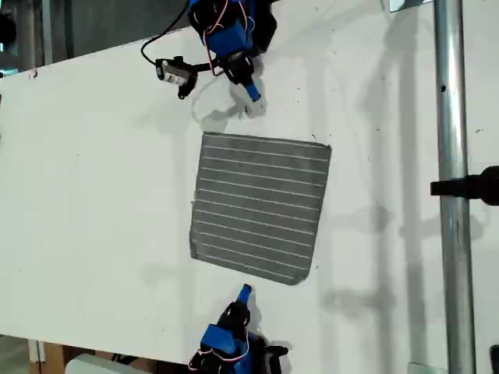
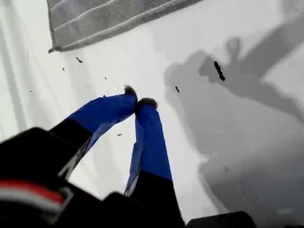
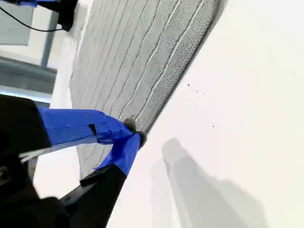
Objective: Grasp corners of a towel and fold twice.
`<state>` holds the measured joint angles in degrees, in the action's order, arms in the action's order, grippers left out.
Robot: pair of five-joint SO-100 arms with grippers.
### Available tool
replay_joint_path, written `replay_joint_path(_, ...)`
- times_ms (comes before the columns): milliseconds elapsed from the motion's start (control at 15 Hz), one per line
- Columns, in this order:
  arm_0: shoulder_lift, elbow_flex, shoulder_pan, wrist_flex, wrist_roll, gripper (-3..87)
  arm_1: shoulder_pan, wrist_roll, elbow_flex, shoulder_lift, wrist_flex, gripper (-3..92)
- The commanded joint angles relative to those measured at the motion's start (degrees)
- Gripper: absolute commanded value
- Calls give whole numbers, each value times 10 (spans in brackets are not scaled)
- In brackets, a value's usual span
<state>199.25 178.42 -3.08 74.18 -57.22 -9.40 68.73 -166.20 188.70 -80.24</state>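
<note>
The towel (image 1: 261, 204) lies flat and unfolded on the white table (image 1: 93, 195), grey with thin white stripes. All its corners rest on the table, such as the corner (image 1: 206, 136) and the corner (image 1: 300, 280). My first gripper (image 1: 251, 93) (image 2: 137, 100) is shut on nothing, hovering off the towel's far edge; the towel (image 2: 104, 19) and one corner (image 2: 51, 48) show ahead of it. My second gripper (image 1: 244, 293) (image 3: 134, 132) is shut too, just off the towel's near edge, beside the towel (image 3: 142, 57) and holding nothing.
A vertical metal pole (image 1: 452, 187) with a black clamp (image 1: 472, 187) stands at the exterior view's right. A small black device on a cable (image 1: 175, 72) lies beside the first arm. The table's far edge runs near the exterior view's top.
</note>
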Motion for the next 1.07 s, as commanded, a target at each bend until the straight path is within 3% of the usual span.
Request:
replay_joint_path(0, 2, 3, 3, 2, 4, -23, 5, 4, 10, 1, -4, 56)
replay_joint_path(467, 2, 3, 3, 2, 4, -23, 12, 1, 7, 1, -12, 77)
replay_joint_path(933, 2, 3, 2, 2, 4, -23, 28, 0, 7, 1, -17, 29)
replay_joint_path(1000, 2, 3, -4, 0, -55, -23, 32, 0, 7, 1, -17, 10)
